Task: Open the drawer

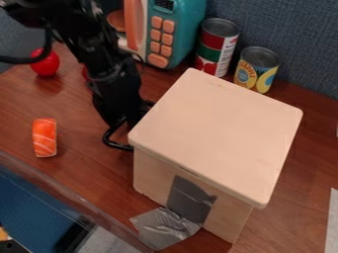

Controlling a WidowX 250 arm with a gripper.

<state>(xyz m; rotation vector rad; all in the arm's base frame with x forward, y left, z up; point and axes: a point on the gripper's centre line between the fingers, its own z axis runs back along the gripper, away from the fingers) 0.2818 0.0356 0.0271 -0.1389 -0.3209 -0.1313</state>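
Where the counter (92, 170) runs below the blue wall (294, 32), a pale wooden drawer box (221, 123) stands right of the middle, upright and turned at an angle. Its flat top has rounded corners and overhangs the sides. Grey tape (188, 197) covers part of the side facing the camera, and a crinkled silvery flap (165, 230) spreads out from the foot of that side, near the counter's edge. I cannot tell from this angle whether the box is open.

The black arm (102, 54) comes in from the upper left and slants down to the gripper (125, 121), which is low, just beside the left corner of the box and partly hidden behind it. I cannot tell whether the gripper is wide or narrow, nor whether it touches the box.

Behind the box, 2 cans stand upright near each other: a taller red and green can (209, 44) on the left and a shorter yellow can (254, 71) on the right. Left of them is a teal toy microwave (188, 24) with a coral handle (136, 24) and rows of coral buttons (168, 38).

Over on the left, a piece of toy salmon sushi (45, 138) lies on the counter, well apart from the box. Farther back is a shiny red ball-like toy (45, 64). At the lower right edge, a white strip (332, 222) shows.
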